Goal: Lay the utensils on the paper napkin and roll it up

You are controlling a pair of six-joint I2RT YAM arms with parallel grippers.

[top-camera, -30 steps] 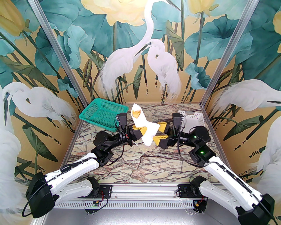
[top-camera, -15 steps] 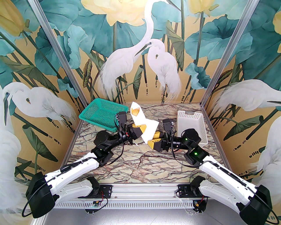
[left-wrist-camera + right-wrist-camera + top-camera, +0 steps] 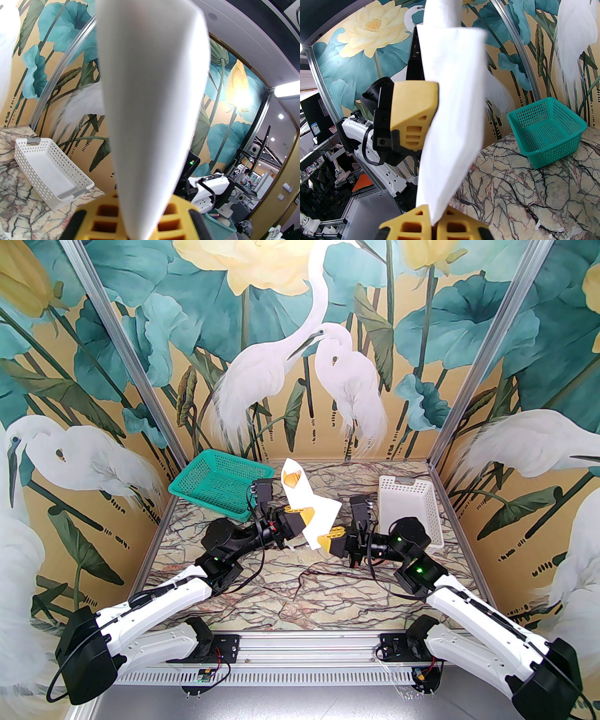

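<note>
Going left to right: a teal green basket (image 3: 220, 486) sat at the far-left side of the marble table (image 3: 281, 587). Right next to it, the left gripper (image 3: 301, 515) was clamped down on the rolled paper napkin (image 3: 309, 502), with its yellow fingers (image 3: 303, 512) pinching the roll about midway along. In the left wrist view the roll came straight up from between those fingers as a fat white cone, pretty blurry that close.

The roll stood tilted, with its top end leaning toward the far left. The orange-brown ends of the utensils (image 3: 290, 480) peeked out of that open top. The rest was wrapped inside, so there was no telling which piece was which. A loose flap of the napkin hung off the roll's right side and tapered down to a point.

The right gripper (image 3: 328, 538) was closed on that lower point. The right wrist view showed the paper's tip pinched between its two yellow fingers (image 3: 472, 225). The two grippers sat just beside each other, coming in from opposite sides with the napkin between them. The bundle looked held up off the table rather than lying on it.

Over on the right, a white basket (image 3: 410, 500) sat by the far-right edge, with the right arm crossing in front of its near end.
</note>
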